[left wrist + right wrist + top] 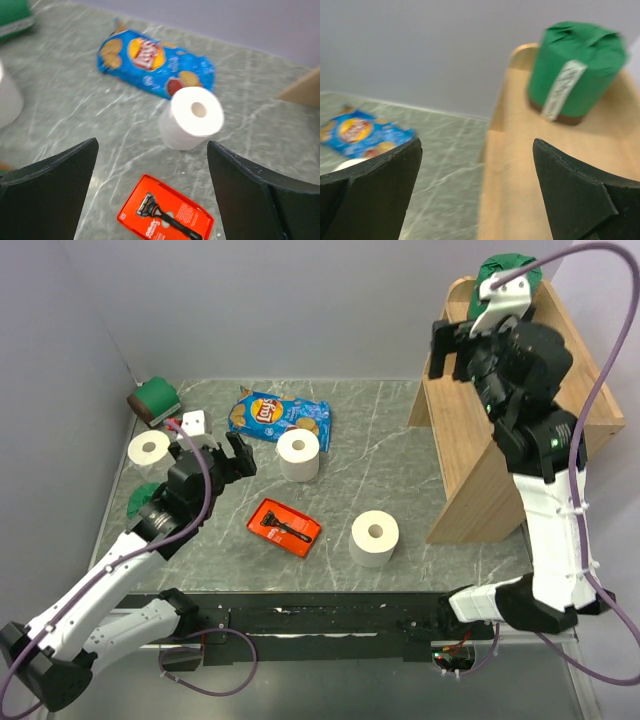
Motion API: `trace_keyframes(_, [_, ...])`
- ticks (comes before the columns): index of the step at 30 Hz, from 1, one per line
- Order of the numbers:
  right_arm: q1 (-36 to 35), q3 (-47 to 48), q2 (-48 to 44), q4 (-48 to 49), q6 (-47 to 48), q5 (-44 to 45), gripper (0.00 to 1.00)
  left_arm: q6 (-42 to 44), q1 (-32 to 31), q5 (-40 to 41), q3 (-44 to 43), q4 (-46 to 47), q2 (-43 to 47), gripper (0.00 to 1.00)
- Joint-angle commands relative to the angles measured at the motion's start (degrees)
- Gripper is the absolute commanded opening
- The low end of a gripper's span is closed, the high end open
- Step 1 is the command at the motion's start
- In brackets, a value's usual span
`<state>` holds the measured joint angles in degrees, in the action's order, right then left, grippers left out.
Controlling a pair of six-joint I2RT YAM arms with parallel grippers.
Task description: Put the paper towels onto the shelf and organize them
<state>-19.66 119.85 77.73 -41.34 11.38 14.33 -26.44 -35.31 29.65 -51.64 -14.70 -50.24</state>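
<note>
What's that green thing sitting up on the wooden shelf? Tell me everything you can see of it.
It is a roll wrapped in green paper, the wrapping gathered into folds on top, with a white label strip down its side and a brown band around the bottom. It stands upright on the light wooden shelf, near the rounded far corner, resting on its brown end. Nothing else touches it: the right gripper has its dark fingers open and apart from it.
</note>
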Motion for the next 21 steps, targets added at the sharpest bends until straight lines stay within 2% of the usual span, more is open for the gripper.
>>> trace_keyframes(1, [-5.3,-6.8,-4.7,-1.6,-8.1,-0.1,0.97,-9.8,0.7,10.6,-4.9,-10.8,-3.8,0.97])
trace_keyframes(4, [-7.6,-14.5,-9.1,-0.3,-13.9,-6.5,0.93,-16.4,4.3,13.3,-6.5,-19.4,-5.1,0.99])
trace_keyframes(9, [-13.8,-30.0,-15.8,6.3,-14.5,-8.5,0.92,-19.4,24.1,3.0,-5.8,-23.4,-3.7,0.97])
trace_keyframes(11, [-14.9,-31.5,-16.7,5.6,-12.1,-7.7,0.92,-19.5,30.3,3.1,-5.6,-24.7,-3.3,0.96])
trace_keyframes(13, [-15.2,-32.0,-16.9,3.9,-12.3,-4.4,0.92,-21.1,33.3,4.9,-5.6,-26.0,-3.7,0.95])
trace_keyframes(15, [-15.2,-33.3,-17.4,3.8,-13.0,-4.6,0.92,-23.6,35.2,6.2,-4.7,-27.4,-4.3,0.93])
trace_keyframes(16, [-15.3,-33.8,-17.8,4.0,-13.6,-5.9,0.92,-24.1,38.6,5.8,-4.1,-27.6,-4.8,0.91])
trace_keyframes(21, [-15.8,-38.8,-20.2,6.4,-14.7,-10.3,0.91,-27.0,48.0,-2.6,1.1,-26.1,-7.1,0.83])
